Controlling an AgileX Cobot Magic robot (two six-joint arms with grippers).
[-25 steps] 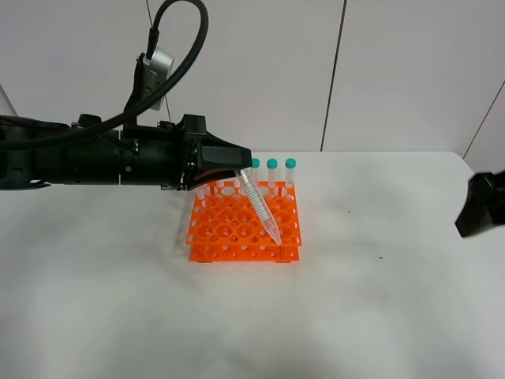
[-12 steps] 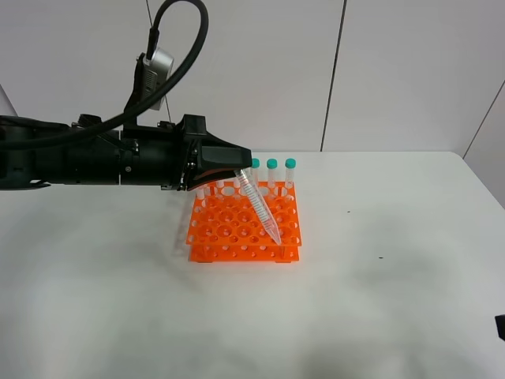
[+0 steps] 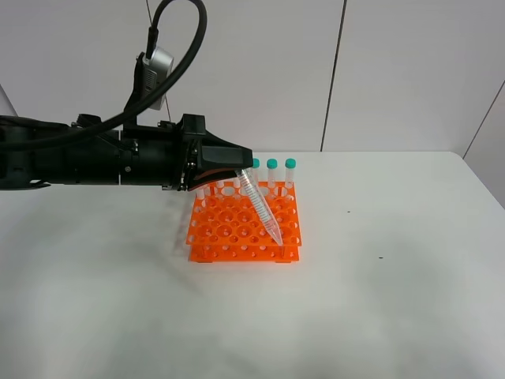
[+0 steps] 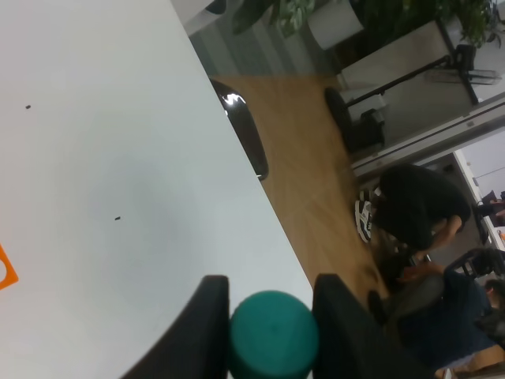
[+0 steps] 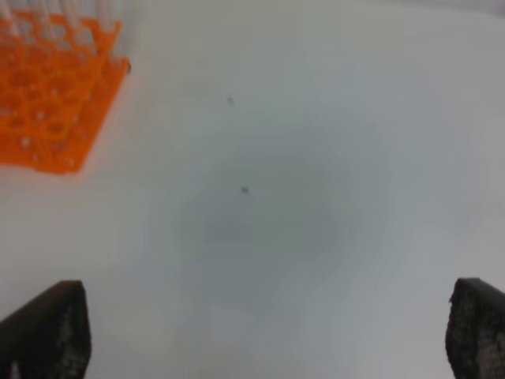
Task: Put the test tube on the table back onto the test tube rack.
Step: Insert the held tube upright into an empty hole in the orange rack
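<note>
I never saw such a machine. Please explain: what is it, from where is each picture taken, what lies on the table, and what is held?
It is a two-armed robot. One picture is from a high camera, two from wrist cameras. On the white table stands an orange test tube rack with teal-capped tubes at its back. The left gripper is shut on a test tube, tilted tip-down over the rack. The right gripper is open, empty.

Left gripper (image 4: 271, 316) closed, right gripper (image 5: 268, 316) wide.
</note>
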